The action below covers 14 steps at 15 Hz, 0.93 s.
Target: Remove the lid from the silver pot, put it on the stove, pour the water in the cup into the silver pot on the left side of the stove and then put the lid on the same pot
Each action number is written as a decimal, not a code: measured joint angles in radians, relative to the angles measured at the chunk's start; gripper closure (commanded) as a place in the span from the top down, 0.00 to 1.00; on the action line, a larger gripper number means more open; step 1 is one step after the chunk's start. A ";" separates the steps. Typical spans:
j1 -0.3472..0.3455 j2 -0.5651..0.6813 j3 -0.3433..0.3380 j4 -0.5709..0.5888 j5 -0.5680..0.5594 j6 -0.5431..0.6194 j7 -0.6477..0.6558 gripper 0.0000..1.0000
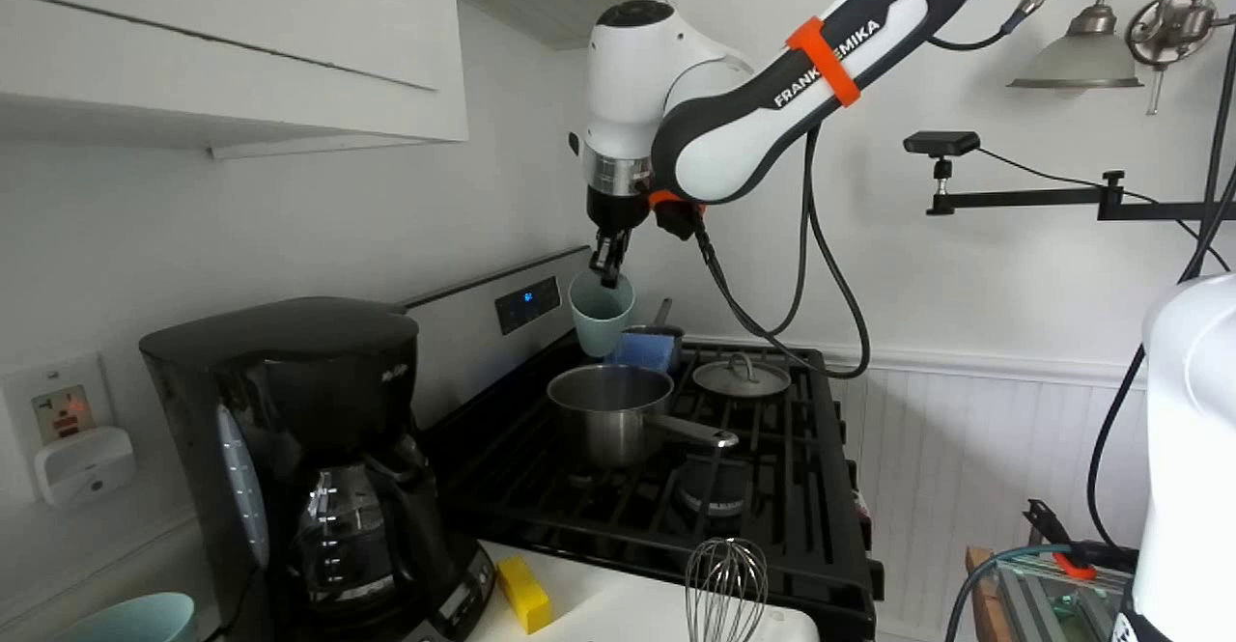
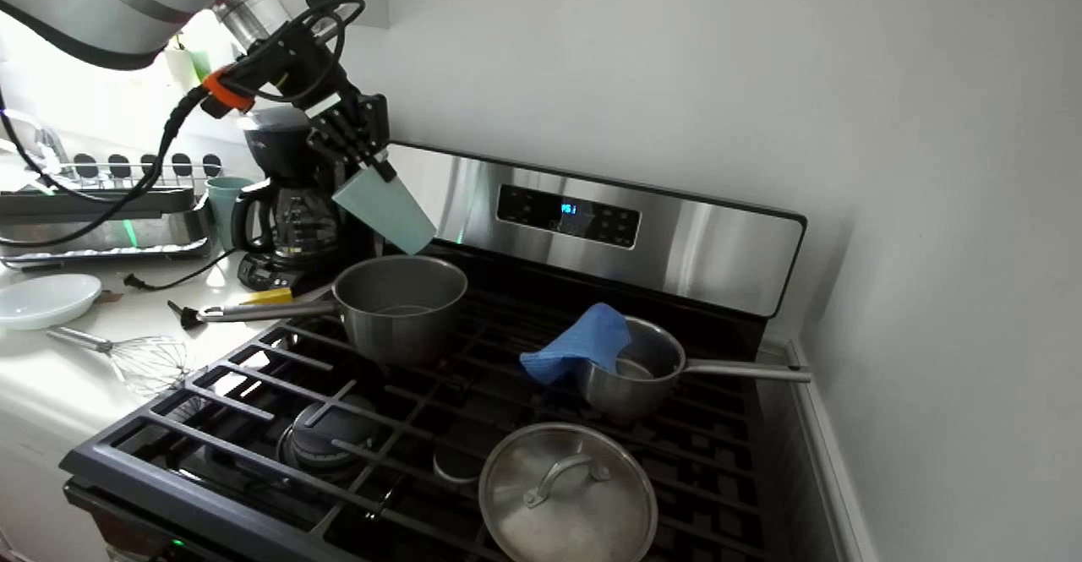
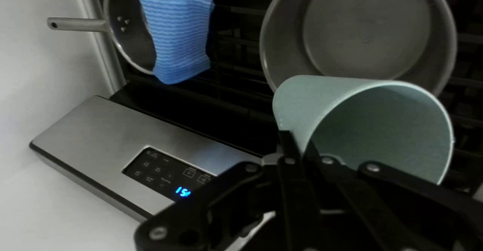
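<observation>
Above the far left of the stove point(image 2: 211, 511), end effector point(image 3: 299, 140) pinching the cup point(image 3: 302, 100) by its wall at the rim, one finger outside, the other inside. Tumbler pale mint and tilted: in an exterior view its mouth lies up and left, its base down and right. It hangs over the far side of the silver pot point(image 2: 406, 338); seen from the wrist it hides part of that pot's rim. Whether the two touch: unclear. Contents of the cup: unclear.

Far left on the stove, silver pot upright, mouth open, inner floor showing, handle running left toward the bench point(image 2: 51, 389).

Near right on the stove, lid point(image 2: 566, 507) lying flat, handle uppermost, well apart from the silver pot.

Far right, small saucepan point(image 2: 625, 393), handle pointing right; blue cloth point(image 2: 583, 346) draped over its left rim, part hanging outside.

Along the stove's far edge, steel control panel point(image 2: 718, 249), blue figures lit on its dark display point(image 2: 568, 209).

On the bench, left of the stove: black coffee maker point(image 1: 290, 372) toward the far end, yellow block point(image 1: 523, 594) just beside it. Nearer, whisk point(image 2: 144, 359), wires toward the stove; white bowl point(image 2: 51, 300) close by. Mint vessel point(image 2: 224, 207) just left of the coffee maker
</observation>
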 measured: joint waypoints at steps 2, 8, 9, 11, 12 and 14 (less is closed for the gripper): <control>0.006 -0.012 0.004 0.000 0.130 -0.002 -0.108 0.01; 0.040 -0.053 0.016 0.001 0.427 -0.122 -0.384 0.01; 0.046 -0.058 0.017 0.001 0.454 -0.158 -0.415 0.01; 0.056 -0.064 0.018 0.002 0.497 -0.228 -0.469 0.01; 0.062 -0.066 0.018 0.003 0.517 -0.261 -0.496 0.01; 0.073 -0.066 0.021 0.003 0.554 -0.312 -0.542 0.01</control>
